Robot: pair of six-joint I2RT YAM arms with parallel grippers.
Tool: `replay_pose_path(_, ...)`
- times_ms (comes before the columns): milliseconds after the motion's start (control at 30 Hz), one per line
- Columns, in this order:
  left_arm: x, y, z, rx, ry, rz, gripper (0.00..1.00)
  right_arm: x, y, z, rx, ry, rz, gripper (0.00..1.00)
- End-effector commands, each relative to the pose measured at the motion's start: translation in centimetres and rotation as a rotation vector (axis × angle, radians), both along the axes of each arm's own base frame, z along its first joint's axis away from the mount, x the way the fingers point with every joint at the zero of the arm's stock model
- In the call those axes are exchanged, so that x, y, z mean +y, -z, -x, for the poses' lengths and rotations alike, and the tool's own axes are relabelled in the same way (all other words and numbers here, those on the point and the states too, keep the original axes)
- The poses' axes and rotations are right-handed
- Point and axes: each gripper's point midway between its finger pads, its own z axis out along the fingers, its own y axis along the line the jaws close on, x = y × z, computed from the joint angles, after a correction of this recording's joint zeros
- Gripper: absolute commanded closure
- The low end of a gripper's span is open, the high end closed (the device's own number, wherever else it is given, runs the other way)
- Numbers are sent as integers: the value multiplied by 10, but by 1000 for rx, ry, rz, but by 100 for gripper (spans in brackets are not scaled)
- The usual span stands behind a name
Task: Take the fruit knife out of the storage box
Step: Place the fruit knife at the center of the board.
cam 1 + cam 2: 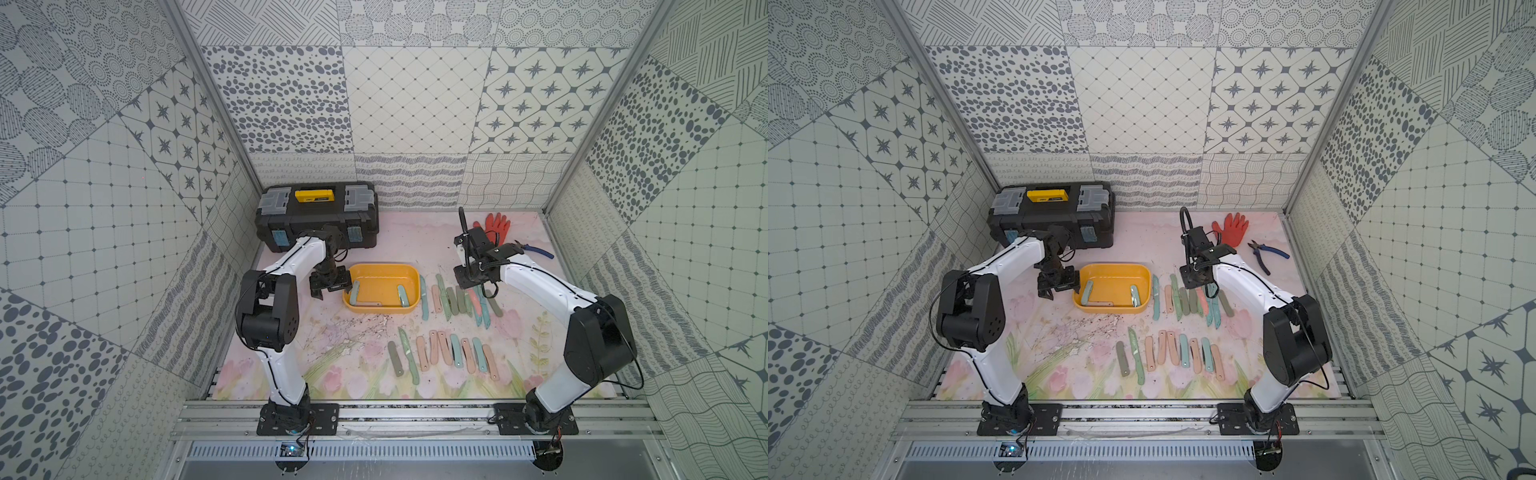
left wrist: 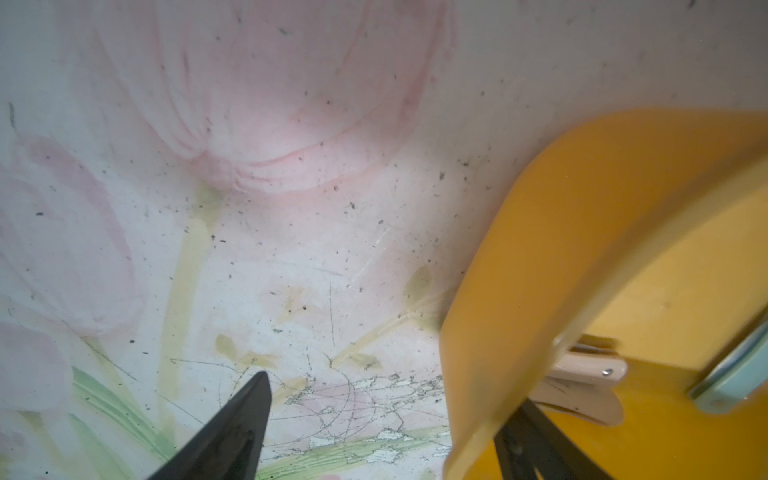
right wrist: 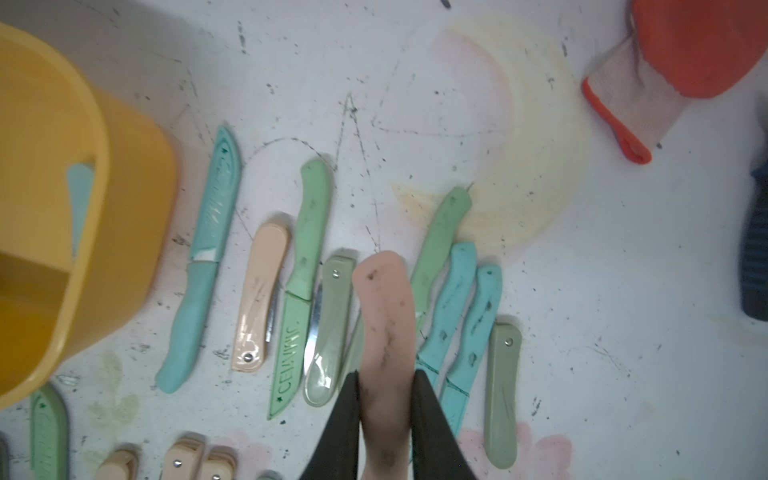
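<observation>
The worktop [image 1: 291, 365] carries the yellow box [image 1: 380, 308], and two rows of knives [image 1: 444, 353] already lie outside it, so most of the job looks done. The right claw [image 3: 387, 374] is clenched on a pink knife [image 3: 384, 299], clear of the box and over the far row, probably ready to be set down. The left claw [image 1: 334, 293] stands released astride the box's end wall, one finger inside, and three remain in the box: two teal knives [image 1: 354, 293] and a beige knife [image 2: 582, 374].

Knives [image 1: 424, 297] right of storage box [image 1: 382, 266], toolbox [image 1: 316, 216] behind
</observation>
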Motion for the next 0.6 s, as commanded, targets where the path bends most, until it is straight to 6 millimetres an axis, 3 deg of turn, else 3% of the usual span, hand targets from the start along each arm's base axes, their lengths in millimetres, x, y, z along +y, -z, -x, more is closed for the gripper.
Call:
replay_pose_path(0,-5,-6,2,2,2,26,20,-15,-5,-8,-46,-2,-10,90)
replay_pose_path(167,-6,-6,2,1,2,32,20,-53,24,-5,44,90,-38,90)
replay_pose_path(333,-6,-7,2,-3,3,28,20,-89,48,-2,113,172,66,89)
replay_pose_path(567,-5,-7,2,-3,3,26,20,-113,67,3,179,246,128,88)
